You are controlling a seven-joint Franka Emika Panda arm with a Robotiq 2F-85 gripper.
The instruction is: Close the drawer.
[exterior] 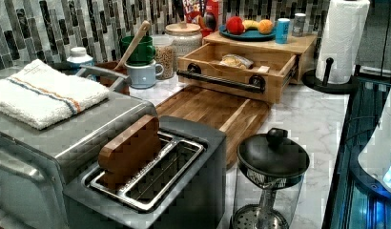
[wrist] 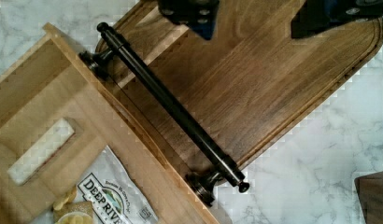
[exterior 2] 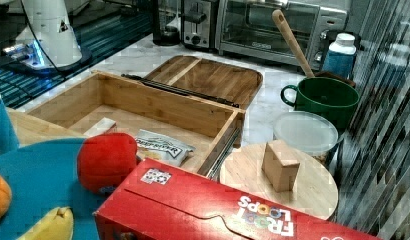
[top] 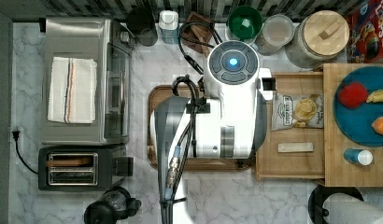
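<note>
Caught this one right at the approach step, nothing pushed yet. Found the drawer pulled well out of its wooden unit at the top view's right, reaching toward the top view's left. Spotted its front panel and black handle hanging over the edge of the board. Inside, saw a chip bag lying flat and a small pale block beside it, both low enough to clear the unit, by the look of it.

Saw the gripper hovering over the board, on the outer side of the handle and not touching it as far as the wrist view showed. Found the jaws spread wide with nothing between them. Couldn't make out much of the gripper from above, tucked under the arm.

So, called it: lined up, contact not made, drawer fully open, task basically at zero.

For the next move, figured on dropping down to handle or front-panel height and then shoving straight toward the top view's right, along the drawer's slides. No real need for a grab, a flat push on the panel probably being enough. Wanted the push near the middle of the handle, though. Off to one end, expected the box to twist and bind on its rails. Also worth keeping the fingers clear of the board surface on the way down, and easing off at the end to avoid slamming the unit with the plate on top.
</note>
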